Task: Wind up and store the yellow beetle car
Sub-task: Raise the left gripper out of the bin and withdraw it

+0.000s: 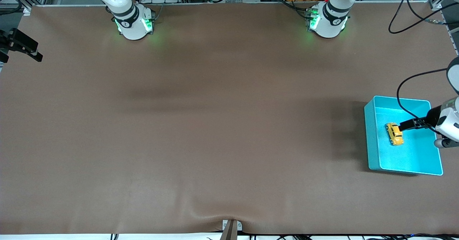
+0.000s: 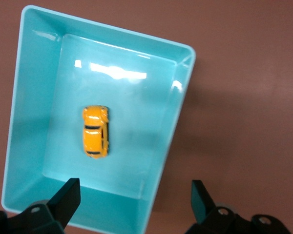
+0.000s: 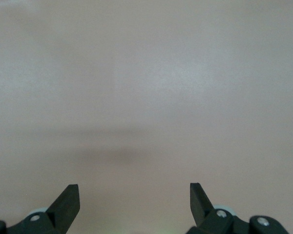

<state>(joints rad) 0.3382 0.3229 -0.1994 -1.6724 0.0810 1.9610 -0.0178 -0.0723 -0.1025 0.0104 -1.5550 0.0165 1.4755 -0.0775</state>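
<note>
The yellow beetle car [image 1: 394, 133] lies on its wheels on the floor of the teal bin [image 1: 373, 139], at the left arm's end of the table. My left gripper [image 1: 407, 125] hangs above the bin, open and empty, apart from the car. In the left wrist view the car [image 2: 95, 131] sits in the middle of the bin [image 2: 176, 117], and the left gripper [image 2: 134, 190] is over the bin's wall. My right gripper [image 1: 21, 46] waits at the right arm's end, open and empty [image 3: 133, 191] over bare table.
The brown table mat [image 1: 215, 125] covers the table. The bin stands close to the table's edge at the left arm's end. A black cable [image 1: 403, 100] loops over the bin from the left arm.
</note>
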